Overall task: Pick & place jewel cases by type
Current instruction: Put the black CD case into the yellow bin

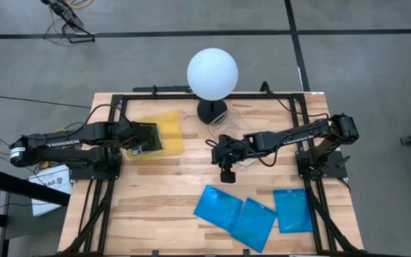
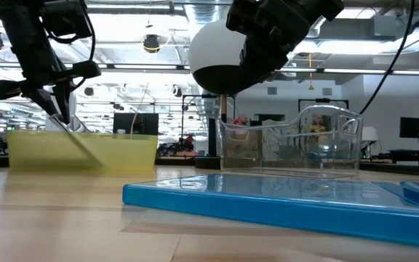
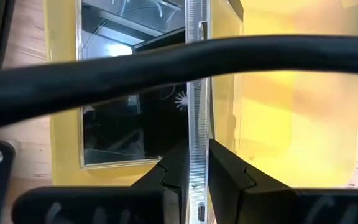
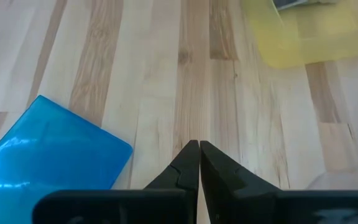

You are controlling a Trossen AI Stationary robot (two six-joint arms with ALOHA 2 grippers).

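Note:
My left gripper is over the yellow tray at the table's far left, shut on a grey, clear-faced jewel case seen edge-on. A second dark case lies flat in the tray. Three blue jewel cases lie flat on the near part of the table. My right gripper hangs shut and empty above the middle of the table, beyond the blue cases; in its wrist view one blue case shows below it. My left gripper pinches the grey case between its two fingers at one thin ridged edge, slanting down from above. The case stands on edge and tilted below the fingers, its lower end down inside the yellow tray.
A white globe lamp on a dark base stands at the far middle of the table. A clear plastic tray sits beside it, behind the right gripper. Bare wood lies between the yellow tray and the blue cases. A black cable crosses the left wrist view.

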